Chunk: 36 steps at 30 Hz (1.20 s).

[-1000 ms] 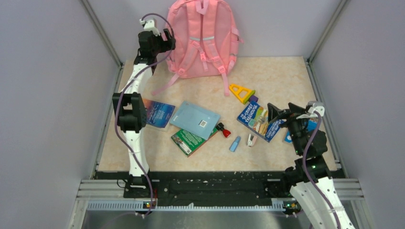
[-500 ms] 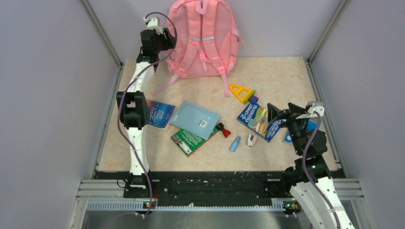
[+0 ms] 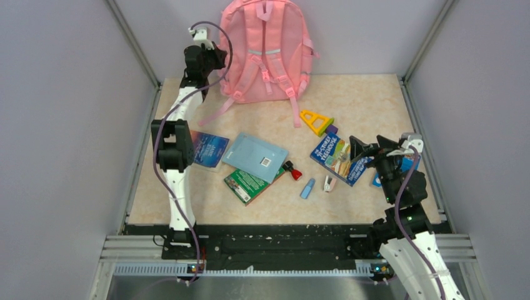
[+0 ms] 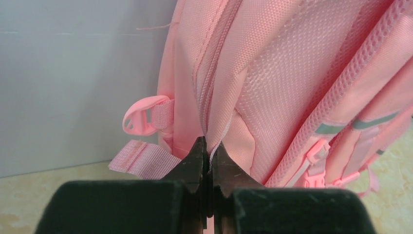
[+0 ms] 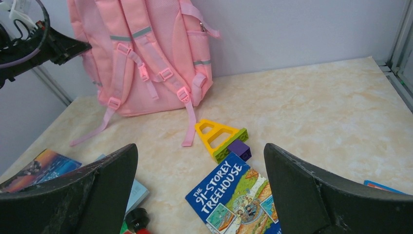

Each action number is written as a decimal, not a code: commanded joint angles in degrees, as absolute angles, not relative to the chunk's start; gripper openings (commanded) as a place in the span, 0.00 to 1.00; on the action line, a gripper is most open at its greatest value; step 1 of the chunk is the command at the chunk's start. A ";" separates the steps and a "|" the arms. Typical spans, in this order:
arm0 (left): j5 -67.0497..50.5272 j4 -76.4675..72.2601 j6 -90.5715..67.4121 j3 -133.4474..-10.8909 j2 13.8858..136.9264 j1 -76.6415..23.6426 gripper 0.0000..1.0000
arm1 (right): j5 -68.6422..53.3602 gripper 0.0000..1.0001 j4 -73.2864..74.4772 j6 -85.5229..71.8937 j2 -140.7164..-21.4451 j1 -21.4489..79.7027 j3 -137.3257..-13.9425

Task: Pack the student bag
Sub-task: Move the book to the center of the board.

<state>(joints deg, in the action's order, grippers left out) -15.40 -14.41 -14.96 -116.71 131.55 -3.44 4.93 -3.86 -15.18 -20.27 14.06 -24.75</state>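
The student bag point(image 4: 272, 73) is matt woven cloth; the table point(image 3: 369, 103) is smooth.

Plain grey walls point(image 3: 62, 125) enclose a beige marbled tabletop point(image 3: 369, 103) on its left, right and far sides. Pale metal posts point(image 3: 133, 44) rise from its far corners, and a black rail point(image 3: 275, 244) edges its near side.

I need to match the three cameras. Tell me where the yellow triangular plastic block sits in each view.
Top external: the yellow triangular plastic block lies right of centre, just below and right of the large pink fabric backpack.
Left wrist: not in it; the backpack fills most of the picture.
Right wrist: the block lies near the centre, just above the Treehouse book.
Shared landmark: the backpack, seen in all three views.
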 commanded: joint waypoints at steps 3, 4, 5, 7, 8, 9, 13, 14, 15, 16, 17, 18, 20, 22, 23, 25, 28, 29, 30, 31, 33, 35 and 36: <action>-13.93 -28.35 -14.07 -101.14 115.72 -6.07 0.00 | 5.60 0.98 -5.97 -14.59 -20.22 13.68 -24.87; -13.57 -30.61 -14.36 -98.59 113.78 -6.21 0.00 | 5.39 0.98 -6.00 -14.60 -20.22 13.65 -24.84; -13.16 -32.76 -14.78 -95.83 111.09 -6.36 0.00 | 5.29 0.98 -6.05 -14.65 -20.29 13.65 -24.84; -12.40 -37.12 -15.75 -90.26 107.01 -6.71 0.00 | 4.90 0.98 -6.22 -14.84 -20.36 13.67 -24.77; -11.99 -39.36 -16.45 -87.24 104.92 -6.83 0.00 | 4.64 0.98 -6.28 -14.93 -20.43 13.65 -24.76; -11.74 -42.42 -17.29 -84.50 103.09 -6.97 0.00 | 4.39 0.98 -6.25 -14.94 -20.51 13.66 -24.83; -11.63 -48.45 -15.54 -74.01 95.80 -8.44 0.00 | 3.39 0.99 -6.15 -15.36 -20.93 13.62 -25.15; -11.57 -49.14 -14.04 -71.90 94.26 -9.07 0.00 | 3.12 0.99 -6.04 -15.50 -21.13 13.68 -25.22; -11.68 -49.61 -12.46 -69.81 92.65 -9.66 0.00 | 2.89 0.99 -5.92 -15.77 -21.44 13.67 -25.42; -11.55 -49.77 -11.26 -67.90 91.24 -10.27 0.00 | 2.71 0.99 -5.77 -15.96 -21.65 13.64 -25.72; -11.46 -49.83 -10.23 -66.31 89.68 -10.85 0.00 | 2.57 0.99 -5.53 -16.11 -21.95 13.63 -26.00; -11.32 -49.91 -9.22 -64.73 88.18 -11.42 0.00 | 2.34 0.99 -5.20 -16.31 -22.23 13.65 -26.43; -10.73 -49.91 -5.58 -62.13 85.28 -13.00 0.00 | 1.97 0.99 -3.89 -16.34 -23.06 13.68 -27.68; -9.99 -48.66 -0.21 -60.34 82.53 -15.13 0.00 | 1.84 0.99 -2.31 -16.14 -24.14 13.68 -29.13; -9.76 -47.52 2.39 -59.79 81.27 -16.10 0.00 | 1.70 0.99 -1.51 -16.08 -24.70 13.66 -29.95; -9.83 -45.92 5.90 -58.59 78.57 -17.55 0.00 | 0.86 0.99 -0.25 -15.84 -26.05 13.65 -31.58; -10.59 -46.22 7.55 -55.86 74.88 -18.38 0.00 | 0.27 0.99 2.40 -16.76 -28.14 13.67 -33.67; -11.33 -46.08 8.69 -54.94 73.67 -18.59 0.00 | -1.19 0.99 2.92 -17.22 -28.77 13.66 -34.19; -11.97 -45.42 9.83 -54.20 72.22 -18.84 0.00 | -1.73 0.99 3.43 -17.52 -29.29 13.65 -34.73; -12.82 -43.92 10.73 -53.69 70.76 -19.11 0.00 | -1.97 0.99 4.28 -17.95 -29.79 13.66 -35.20; -14.26 -39.51 12.08 -53.22 67.90 -19.23 0.00 | -1.91 0.99 5.37 -18.60 -30.21 13.67 -35.91; -15.08 -36.24 12.71 -51.48 64.20 -19.40 0.00 | -0.88 0.99 6.29 -19.42 -30.09 13.64 -36.03; -15.26 -35.60 12.95 -49.48 61.80 -19.44 0.00 | -0.29 0.99 6.61 -20.16 -29.96 13.64 -35.99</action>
